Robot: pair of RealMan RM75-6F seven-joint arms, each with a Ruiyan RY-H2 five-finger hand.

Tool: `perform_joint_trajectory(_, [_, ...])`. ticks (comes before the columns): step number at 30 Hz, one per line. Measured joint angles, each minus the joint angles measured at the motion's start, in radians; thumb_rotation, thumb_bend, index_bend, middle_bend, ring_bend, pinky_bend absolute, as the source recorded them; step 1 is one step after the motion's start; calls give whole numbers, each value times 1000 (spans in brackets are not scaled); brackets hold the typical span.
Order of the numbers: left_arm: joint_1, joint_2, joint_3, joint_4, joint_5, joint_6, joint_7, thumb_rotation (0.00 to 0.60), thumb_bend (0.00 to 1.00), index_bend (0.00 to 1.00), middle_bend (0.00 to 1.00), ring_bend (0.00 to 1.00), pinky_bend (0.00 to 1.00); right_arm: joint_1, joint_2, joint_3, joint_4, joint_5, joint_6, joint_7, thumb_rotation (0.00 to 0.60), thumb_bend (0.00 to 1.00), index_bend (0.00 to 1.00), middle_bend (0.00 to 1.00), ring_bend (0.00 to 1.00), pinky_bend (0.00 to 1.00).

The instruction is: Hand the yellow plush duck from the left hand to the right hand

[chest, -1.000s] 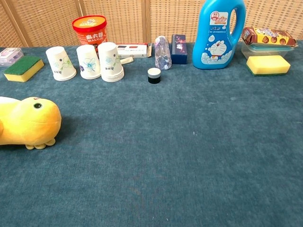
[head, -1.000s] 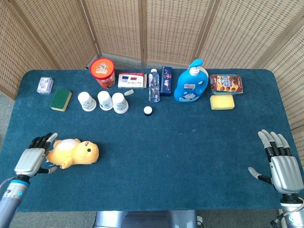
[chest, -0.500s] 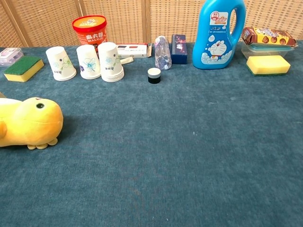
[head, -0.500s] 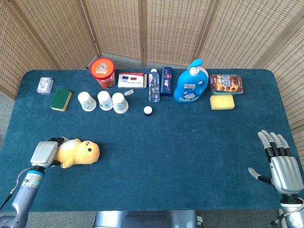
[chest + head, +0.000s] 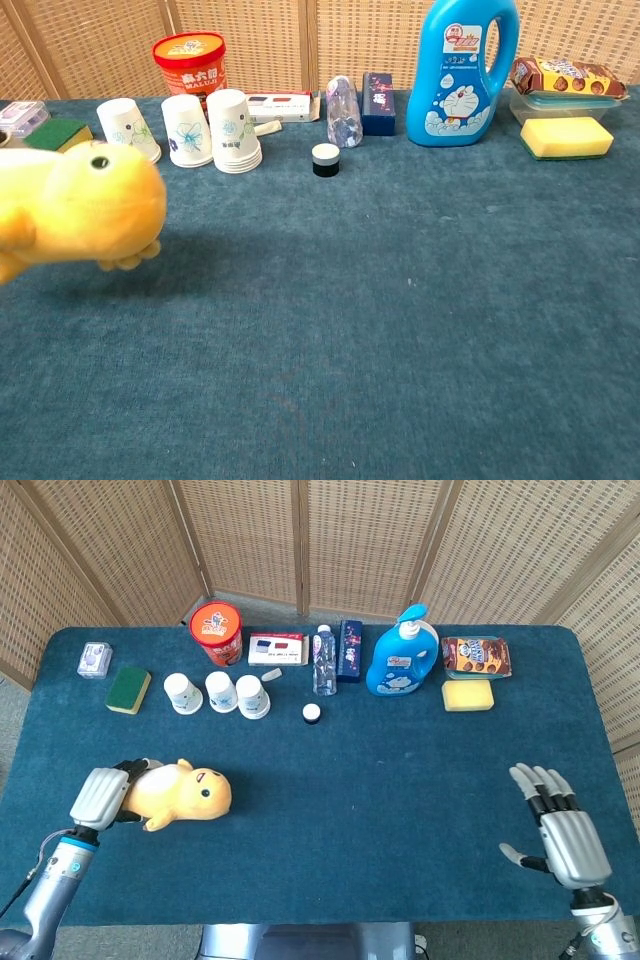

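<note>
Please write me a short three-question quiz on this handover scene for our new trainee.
1. True or false: the left hand holds the yellow plush duck clear of the table.
2. The right hand is: A) gripping the duck, B) open and empty, C) pressing the yellow sponge.
3. Fill in: the small black-and-white cap lies in front of the clear ____.

Key: 1 true, as the chest view shows a gap and shadow beneath it; 2 B; 3 bottle.

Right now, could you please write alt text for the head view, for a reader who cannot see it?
The robot's left hand grips a yellow plush duck at the near left of a blue-clothed table. Its right hand waits open at the near right, and cups, bottles and sponges line the far edge.
</note>
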Motion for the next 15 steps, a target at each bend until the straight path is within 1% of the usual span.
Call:
perform_joint_trajectory(5, [-56, -11, -5, 28, 33, -25, -88, 600, 136, 637, 652, 540, 781, 60, 8, -4, -18, -36, -74, 79, 600, 0, 0, 0, 0, 33])
perform_joint_trajectory(9, [-106, -56, -11, 66, 51, -54, -147, 600, 133, 635, 651, 538, 781, 117, 13, -2, -25, -59, -137, 148, 600, 0, 0, 0, 0, 71])
perform_joint_trajectory(15, [-181, -140, -22, 106, 75, -95, -173, 600, 133, 634, 651, 539, 781, 191, 10, 17, -19, -51, -221, 190, 600, 0, 0, 0, 0, 102])
